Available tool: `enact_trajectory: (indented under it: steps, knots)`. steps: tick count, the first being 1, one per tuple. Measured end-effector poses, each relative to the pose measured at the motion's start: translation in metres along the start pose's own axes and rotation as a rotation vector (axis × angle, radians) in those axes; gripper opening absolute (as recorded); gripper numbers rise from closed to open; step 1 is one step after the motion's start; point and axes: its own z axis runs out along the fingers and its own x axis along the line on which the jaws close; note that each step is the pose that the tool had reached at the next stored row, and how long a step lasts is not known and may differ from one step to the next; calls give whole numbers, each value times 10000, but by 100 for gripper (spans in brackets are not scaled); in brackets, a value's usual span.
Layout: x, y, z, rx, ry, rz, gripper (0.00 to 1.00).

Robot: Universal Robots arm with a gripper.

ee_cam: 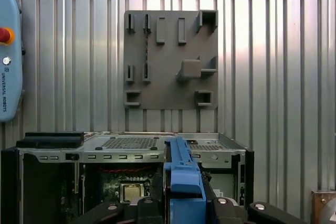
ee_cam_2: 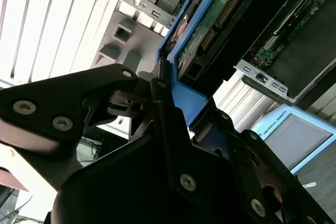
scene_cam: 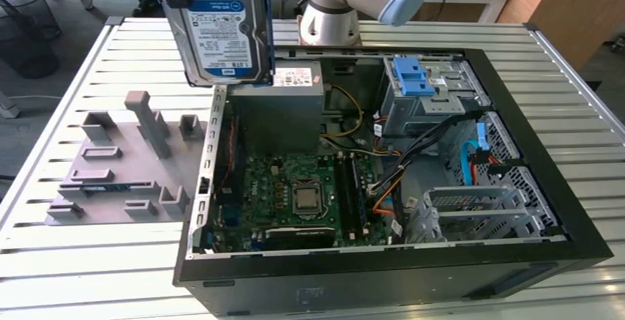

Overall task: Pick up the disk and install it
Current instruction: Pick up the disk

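Disk (scene_cam: 227, 34): held on edge in the air, white-and-blue label turned to the exterior camera, blue bracket along its sides; in the exterior view, over the case's far corner at that view's left, just above the power supply (scene_cam: 278, 111).
Gripper (ee_cam_2: 160, 90): closed on the disk's blue bracket, pinching it from both sides in the second wrist view.
Computer case (scene_cam: 391, 291): black, open, lying on its side on the table (scene_cam: 98, 276), showing the motherboard (scene_cam: 293, 192) and loose cables.
Drive cage (scene_cam: 429, 89): bare metal with a blue latch piece on top, in the case's far part, well apart from the disk.
Fixture plate (scene_cam: 117, 166): grey, with upright blocks, flat on the slatted metal table just beside the case at the exterior view's left.
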Motion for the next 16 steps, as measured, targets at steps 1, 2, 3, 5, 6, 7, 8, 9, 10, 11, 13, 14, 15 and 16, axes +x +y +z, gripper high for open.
enact_trajectory:
  steps: [1, 2, 3, 5, 6, 7, 8, 9, 10, 11, 13, 14, 15, 16]
  knots:
    - [2, -10, 0, 0, 0, 0, 36]
    - [4, -20, 1, 1, -1, 0, 36]
    - [7, -30, 0, 0, 0, 0, 36]
    - [12, -51, 0, 0, 0, 0, 36]
    - [14, -61, 0, 0, 0, -1, 36]
    - [17, -72, 1, 0, 0, 0, 36]
    - [21, -82, 1, 1, -1, 0, 36]
    - [24, -94, 1, 0, 0, 0, 36]
    - [27, -104, 1, 0, 0, 0, 36]
    - [30, -115, 1, 0, 0, 0, 36]
    - [36, -137, 1, 0, 0, 0, 36]
    - [39, -147, 1, 1, -1, 0, 36]
    - [42, -158, 1, 1, -1, 0, 36]
    - [46, -169, 1, 1, -1, 0, 36]
